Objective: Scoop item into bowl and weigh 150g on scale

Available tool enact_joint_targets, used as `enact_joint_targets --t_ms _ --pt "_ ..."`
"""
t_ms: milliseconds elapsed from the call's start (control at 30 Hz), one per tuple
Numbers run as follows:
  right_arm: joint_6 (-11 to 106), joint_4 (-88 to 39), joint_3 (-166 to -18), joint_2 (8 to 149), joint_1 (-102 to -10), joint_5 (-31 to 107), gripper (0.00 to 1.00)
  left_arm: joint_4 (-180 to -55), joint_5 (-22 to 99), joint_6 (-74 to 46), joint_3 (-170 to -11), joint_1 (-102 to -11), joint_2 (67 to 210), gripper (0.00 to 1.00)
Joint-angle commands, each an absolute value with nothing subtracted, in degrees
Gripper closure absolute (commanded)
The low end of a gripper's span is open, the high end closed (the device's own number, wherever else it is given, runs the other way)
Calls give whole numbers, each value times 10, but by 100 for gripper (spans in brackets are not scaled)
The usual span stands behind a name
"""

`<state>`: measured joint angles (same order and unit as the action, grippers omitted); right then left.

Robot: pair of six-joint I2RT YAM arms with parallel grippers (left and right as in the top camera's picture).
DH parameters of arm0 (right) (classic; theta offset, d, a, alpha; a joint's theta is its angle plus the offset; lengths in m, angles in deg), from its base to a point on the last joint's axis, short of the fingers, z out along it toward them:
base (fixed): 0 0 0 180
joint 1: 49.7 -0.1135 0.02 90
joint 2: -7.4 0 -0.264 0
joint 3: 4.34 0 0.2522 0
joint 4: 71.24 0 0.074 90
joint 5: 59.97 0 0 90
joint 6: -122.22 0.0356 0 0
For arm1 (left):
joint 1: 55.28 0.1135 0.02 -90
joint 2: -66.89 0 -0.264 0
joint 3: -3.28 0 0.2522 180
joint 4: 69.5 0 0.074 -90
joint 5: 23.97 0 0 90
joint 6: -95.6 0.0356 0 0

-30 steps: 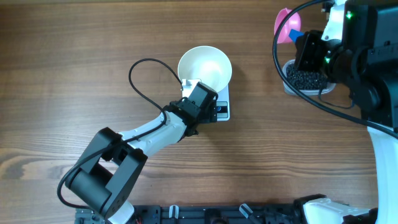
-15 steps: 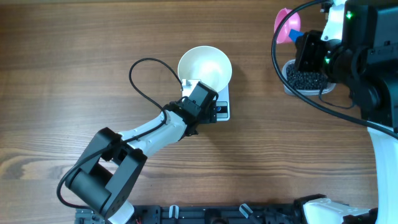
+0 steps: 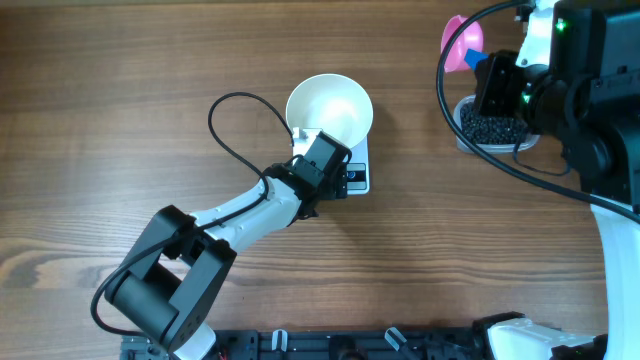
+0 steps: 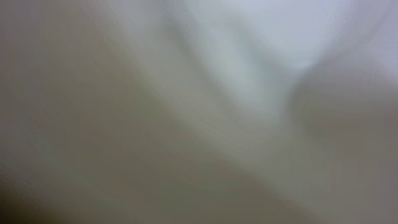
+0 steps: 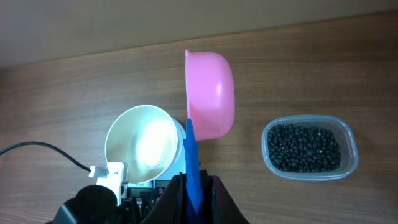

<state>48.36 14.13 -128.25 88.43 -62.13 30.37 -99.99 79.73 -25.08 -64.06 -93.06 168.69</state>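
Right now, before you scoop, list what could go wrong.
1. The left gripper stands open at the rim of the white bowl, above the scale; contact could shift the bowl or skew the weight.
2. The right gripper holds the pink scoop by its handle; bare table separates the tub of black beads from the bowl, so beads may spill in transit.

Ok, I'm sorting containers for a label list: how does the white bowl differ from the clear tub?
The white bowl is round and opaque; the clear tub is rectangular with rounded corners and see-through. The bowl is empty; the tub holds the black beads. The bowl sits on the scale; the tub stands on the wooden table. Both are upright and open-topped.
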Motion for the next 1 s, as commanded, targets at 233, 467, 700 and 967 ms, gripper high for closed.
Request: enact_joint_targets --t_ms 233,467,700,967 --pt "473 142 -1294 886 -620 294 96 -1026 822 -231 -621 -930 1717 0" --pt "473 141 -1294 886 -620 294 96 -1041 822 -216 -630 -930 1698 0" --pt "474 150 -1294 885 -620 318 96 -1142 764 -218 -659 -952 1469 0" --pt "472 150 -1294 885 -620 337 96 -1207 752 -220 -659 -877 1163 0"
